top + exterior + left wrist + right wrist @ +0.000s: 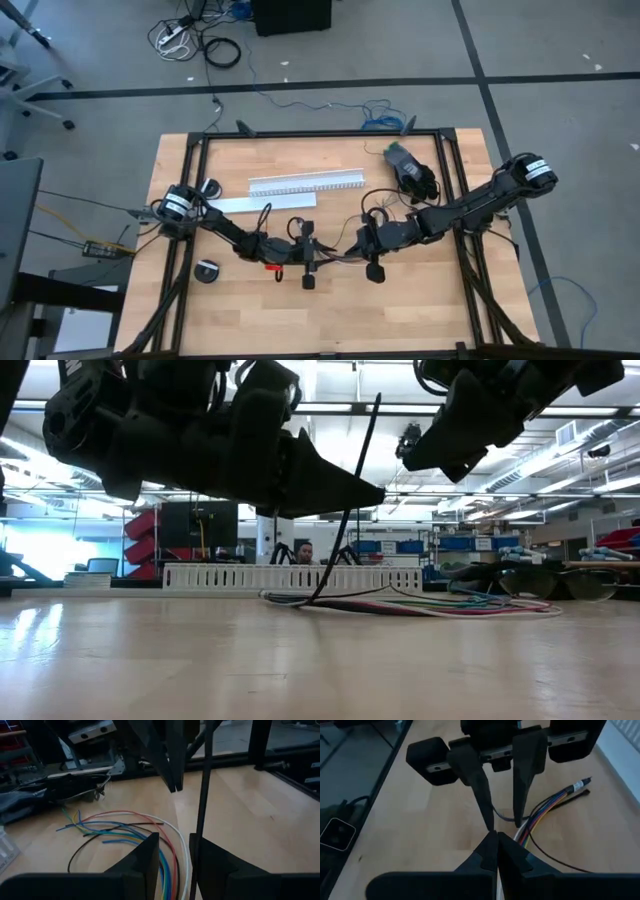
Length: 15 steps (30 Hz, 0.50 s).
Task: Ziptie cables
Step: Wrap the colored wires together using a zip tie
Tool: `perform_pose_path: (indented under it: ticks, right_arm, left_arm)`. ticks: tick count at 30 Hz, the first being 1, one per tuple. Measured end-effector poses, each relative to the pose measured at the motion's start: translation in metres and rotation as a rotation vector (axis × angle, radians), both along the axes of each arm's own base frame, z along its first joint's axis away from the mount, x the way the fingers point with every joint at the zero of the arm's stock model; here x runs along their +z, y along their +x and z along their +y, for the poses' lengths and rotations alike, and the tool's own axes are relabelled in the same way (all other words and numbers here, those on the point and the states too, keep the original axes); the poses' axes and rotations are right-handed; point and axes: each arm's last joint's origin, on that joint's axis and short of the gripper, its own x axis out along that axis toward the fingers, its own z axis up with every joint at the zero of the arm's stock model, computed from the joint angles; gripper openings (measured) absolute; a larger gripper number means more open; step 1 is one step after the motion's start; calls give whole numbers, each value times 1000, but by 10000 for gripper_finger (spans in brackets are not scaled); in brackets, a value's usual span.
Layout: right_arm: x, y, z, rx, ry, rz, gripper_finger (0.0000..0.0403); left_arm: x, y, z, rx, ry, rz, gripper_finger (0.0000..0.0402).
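Wooden boards make up the counter (250,310), ringed by a black frame, with grey floor around it and shelving and blue bins showing in the room beyond. Toward twelve o'clock on the boards lies a long white slotted channel (305,183), with a flat white strip (262,202) just beside it on the seven o'clock side.

Both arms meet near the middle of the counter. The left gripper (307,262) sits a little toward six o'clock from centre, and its fingers (140,862) stand partly apart. The ziptie (202,795), a thin black strip, rises between them, pressed against one finger; I cannot tell whether it is truly pinched. From table height the ziptie climbs at a slant from the wires up past the dark gripper bodies.

The right gripper (372,243) faces the left one from the three o'clock side, its fingers (512,857) pressed tight together with nothing seen between them, the tips almost meeting those of the other arm.

The cables (125,832) lie flat on the wood under and between the two grippers, curving in a loose bundle of red, white, blue, green, yellow and black strands.
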Motion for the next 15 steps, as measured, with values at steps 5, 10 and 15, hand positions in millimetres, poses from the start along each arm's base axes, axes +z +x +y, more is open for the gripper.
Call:
perform_pose_path:
  ticks: [5, 10, 15]
  right_arm:
    - [1, 1, 1, 12, 21, -11, 1]
    - [4, 2, 1, 22, 21, -43, 12]
    - [8, 4, 2, 53, -18, -102, 48]
  left_arm:
    - [0, 0, 0, 0, 0, -1, 102]
    - [1, 0, 0, 9, 0, -6, 101]
    - [4, 1, 2, 46, -4, -39, 101]
